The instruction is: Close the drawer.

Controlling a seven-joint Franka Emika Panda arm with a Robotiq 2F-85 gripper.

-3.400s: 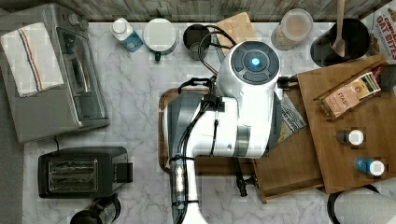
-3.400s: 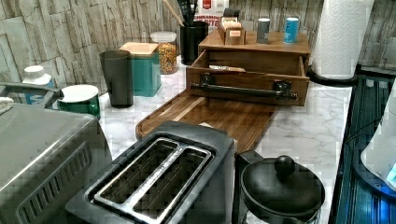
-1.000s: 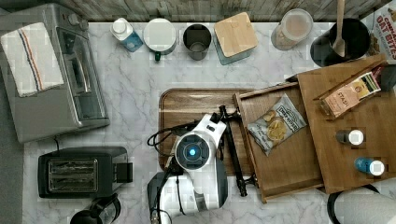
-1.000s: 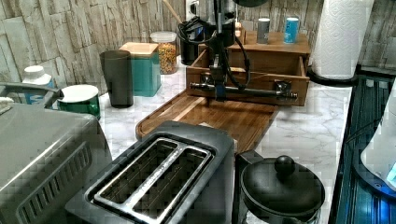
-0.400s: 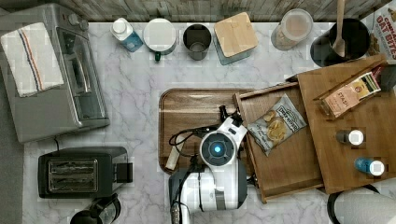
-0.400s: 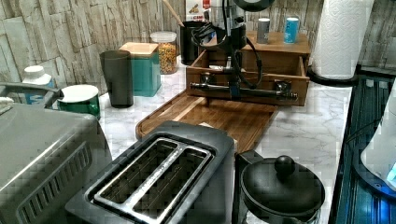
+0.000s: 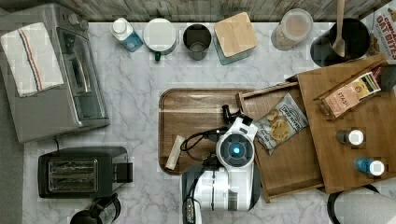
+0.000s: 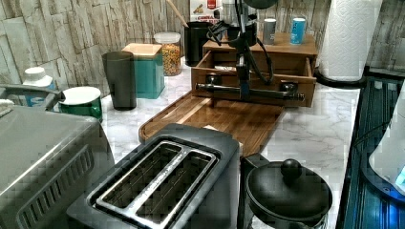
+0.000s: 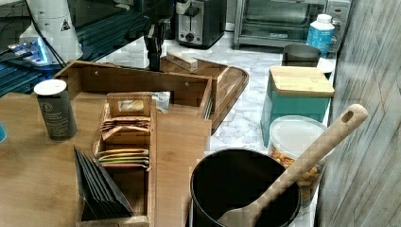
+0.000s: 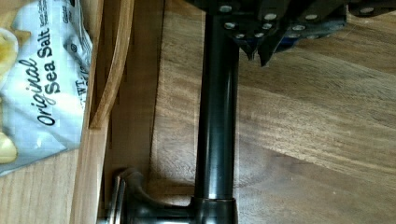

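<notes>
Since a moment ago, arm has shifted toward top view's right, nearer drawer [image 7: 285, 154] front. Gripper [image 8: 244, 88] at black bar handle [image 8: 248, 91]; finger spread: cannot tell. Drawer pulled out of bamboo cabinet [image 7: 359, 140], overhanging dark rounded serving tray [image 7: 196, 112]. One chip bag [image 7: 280, 122] inside drawer. One pale stick packet [image 7: 173, 151] on tray. Two small bottles [image 7: 350, 137] on cabinet top. One toaster [image 7: 79, 171], one toaster oven [image 7: 70, 84] on marble counter [image 7: 135, 93].
</notes>
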